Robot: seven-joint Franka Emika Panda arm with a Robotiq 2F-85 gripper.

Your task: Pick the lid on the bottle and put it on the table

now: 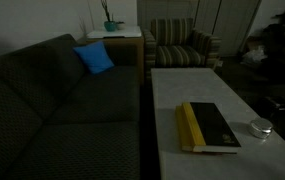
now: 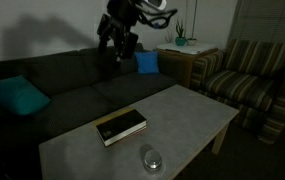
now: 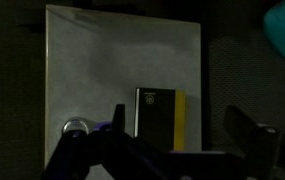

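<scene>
The bottle (image 1: 261, 129) is a short clear container standing on the pale table (image 1: 172, 90), to the right of a black book. It also shows in an exterior view (image 2: 152, 159) and in the wrist view (image 3: 77, 130). The silvery lid (image 1: 261, 124) sits on its top, also seen in an exterior view (image 2: 152, 154) and in the wrist view (image 3: 76, 126). My gripper (image 2: 117, 50) hangs high above the table, far from the bottle. In the wrist view my gripper (image 3: 182, 128) is open and empty.
A black book with a yellow spine (image 1: 206, 127) lies on the table next to the bottle. A dark sofa (image 1: 62, 110) with a blue cushion (image 1: 94, 58) runs along the table. A striped armchair (image 1: 182, 45) and a wooden side table with a plant (image 1: 112, 30) stand beyond.
</scene>
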